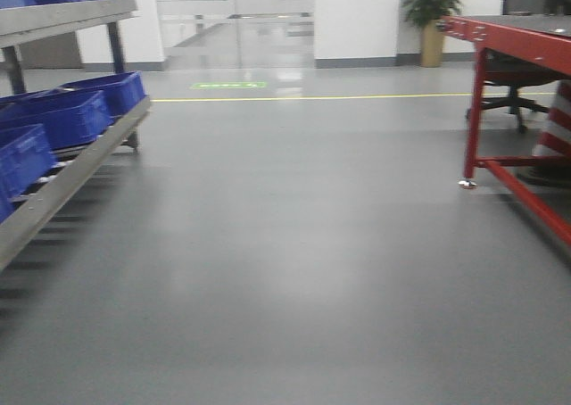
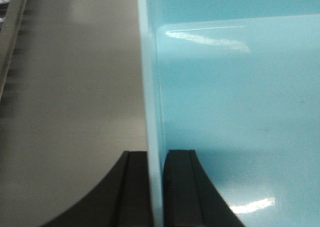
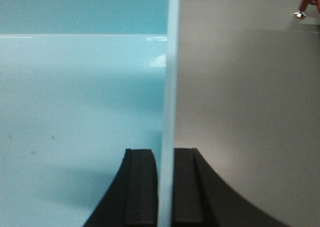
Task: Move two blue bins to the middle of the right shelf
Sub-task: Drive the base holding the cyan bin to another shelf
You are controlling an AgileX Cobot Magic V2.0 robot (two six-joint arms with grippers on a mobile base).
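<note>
- Evidently mid-carry: a pale blue bin (image 2: 235, 112) hangs between the two arms above bare floor (image 2: 75, 87), resting on no shelf.
- The left gripper (image 2: 156, 159) sits at 6 o'clock in its wrist view. Its jaws are narrow and pinch the bin's left wall between the pads, and the bin's inside fills the frame from 12 round to 5 o'clock.
- The right gripper (image 3: 166, 157) mirrors it at 6 o'clock in its own view, jaws narrow and clamped on the right wall, with the bin's inside spreading toward 9 o'clock.
- Judged from this, one bin is lifted and in transit, and setting it on the right shelf's middle level is not yet done.
- That shelf appears in no view, so I cannot tell how near it is, nor whether this bin is the first or the second.
- At 9 o'clock in the front view stands a rack (image 1: 80, 169) holding darker rack bins (image 1: 67, 119); a second bin would likely come from there.
- At 3 o'clock is a red table (image 1: 526, 39), with a plant (image 1: 432, 4) at 1 o'clock.
- No brand, label or writing shows on the bin or the grippers.
- A green mark (image 1: 228, 86) on the floor near 11 o'clock is too blurred to read, and a plain yellow line (image 1: 357, 96) runs beside it.
</note>
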